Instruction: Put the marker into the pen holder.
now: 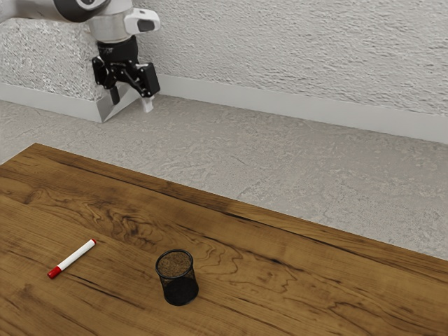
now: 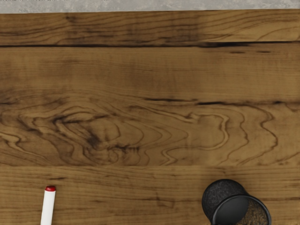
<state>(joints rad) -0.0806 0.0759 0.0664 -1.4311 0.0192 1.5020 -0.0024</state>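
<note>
High above the table's far side in the exterior view, my gripper (image 1: 131,101) stands open with nothing between its fingers. The white marker (image 1: 73,258) with a red cap lies flat on the wooden table (image 1: 231,245), well below the gripper. A black mesh pen holder (image 1: 178,278) stands upright on the table, apart from the marker and toward the exterior view's right. In the wrist view, part of the marker (image 2: 48,206) and part of the pen holder (image 2: 226,201) appear on the wood.
The table's long edge (image 1: 241,208) runs between the things and the arm's side of the floor. A textured wall (image 1: 294,56) with a pale baseboard rises behind the gripper.
</note>
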